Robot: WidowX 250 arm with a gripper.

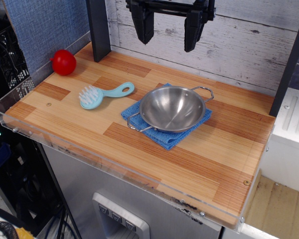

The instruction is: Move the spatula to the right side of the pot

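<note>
The light-blue spatula lies flat on the wooden table, left of the pot, its round nubbed head toward the left and its handle with the oval hole pointing right. The shiny steel pot with two wire loop handles sits on a blue cloth near the middle of the table. My gripper hangs high above the back of the table, well above and behind the pot, jaws open and empty.
A red ball rests at the far left back corner. A clear plastic rim edges the table's left and front. A dark post stands at the back left, another at the right.
</note>
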